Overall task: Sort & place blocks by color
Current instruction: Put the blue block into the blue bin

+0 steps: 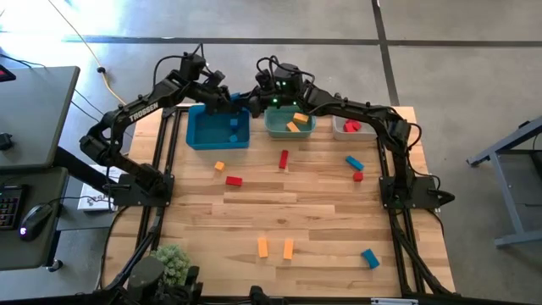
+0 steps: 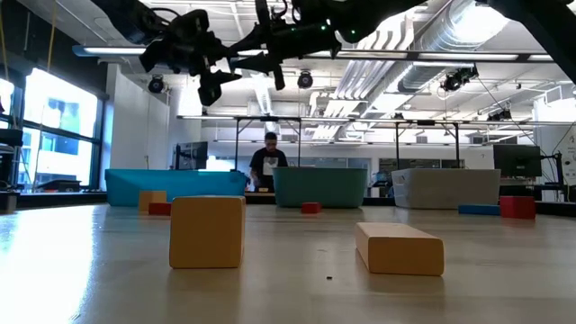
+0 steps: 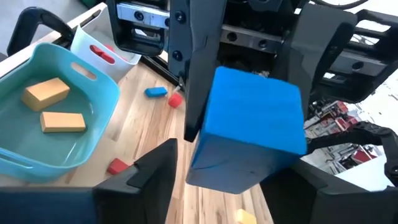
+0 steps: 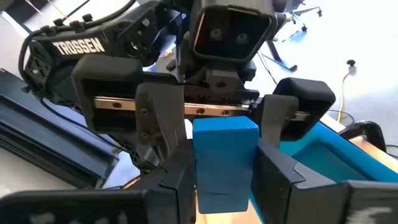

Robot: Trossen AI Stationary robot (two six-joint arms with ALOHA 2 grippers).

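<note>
A blue block [image 4: 225,155] hangs in the air above the gap between the blue bin [image 1: 203,134] and the teal bin [image 1: 279,129], at the table's far side. My right gripper [image 4: 227,180] is shut on it. My left gripper [image 3: 224,183] faces it from the other side. It is open, with one finger on each side of the block's free end [image 3: 249,106]; I see no touch. The teal bin holds two orange blocks [image 3: 53,102]. The white bin [image 1: 339,130] holds red ones [image 1: 352,125]. My right gripper pinches the blue block between its two fingers, on two opposite sides [image 4: 204,171] of the end nearer to it. The fingers reach nearly level from the table's right. The block is lifted clear and sticks out beyond the fingertips toward my left gripper.
Loose blocks lie on the wooden table: orange [image 1: 219,166] and red [image 1: 234,180] left of centre, a red bar [image 1: 284,158], blue [image 1: 354,163] and red [image 1: 358,176] at the right, two orange bars [image 1: 275,247] and a blue one [image 1: 370,257] near the front. A person stands beyond the table [image 2: 268,162].
</note>
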